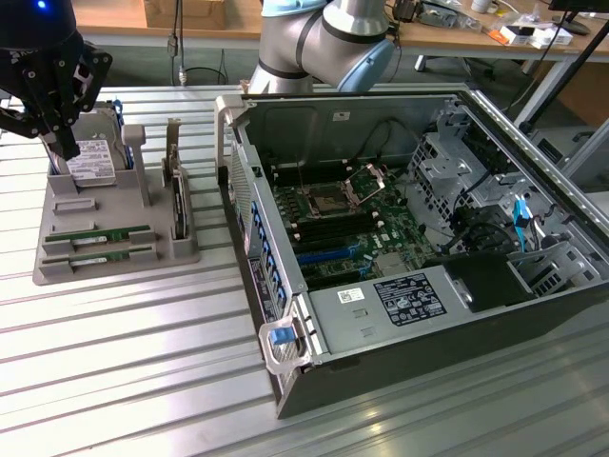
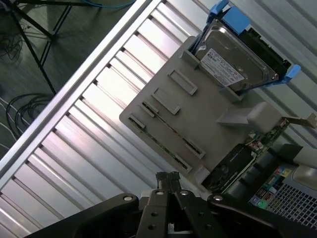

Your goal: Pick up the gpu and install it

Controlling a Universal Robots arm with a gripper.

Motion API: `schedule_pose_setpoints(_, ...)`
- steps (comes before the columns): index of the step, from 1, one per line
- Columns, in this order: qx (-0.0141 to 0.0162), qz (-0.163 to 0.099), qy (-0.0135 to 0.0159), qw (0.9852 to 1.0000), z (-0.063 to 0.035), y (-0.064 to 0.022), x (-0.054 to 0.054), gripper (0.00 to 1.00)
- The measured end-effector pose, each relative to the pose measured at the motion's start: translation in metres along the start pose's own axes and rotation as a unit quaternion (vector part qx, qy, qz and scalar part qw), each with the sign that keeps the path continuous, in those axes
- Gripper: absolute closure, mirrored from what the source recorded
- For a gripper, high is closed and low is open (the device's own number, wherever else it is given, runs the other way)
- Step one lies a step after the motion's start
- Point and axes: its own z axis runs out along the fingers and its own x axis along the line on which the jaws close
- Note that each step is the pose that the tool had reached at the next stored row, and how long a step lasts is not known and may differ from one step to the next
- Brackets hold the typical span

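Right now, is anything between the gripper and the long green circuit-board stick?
Nothing visible does: the long green circuit-board stick lies uncovered in a slot of the grey tray, the shut black gripper empty nearby.

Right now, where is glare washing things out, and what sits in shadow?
Exterior view: soft sheen on the ribbed table near the computer case, whose inside is dim. Wrist view: a bright streak across the table slats beside the grey tray; the gripper is dark against it.

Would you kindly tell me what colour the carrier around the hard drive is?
Blue; the carrier shows best in the wrist view.
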Motion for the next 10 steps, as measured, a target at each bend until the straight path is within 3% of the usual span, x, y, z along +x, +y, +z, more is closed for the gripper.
schedule_pose_setpoints(10, 0.0, -0.032, 0.0013, 0.9995, 0.0, 0.0, 0.0, 0.9)
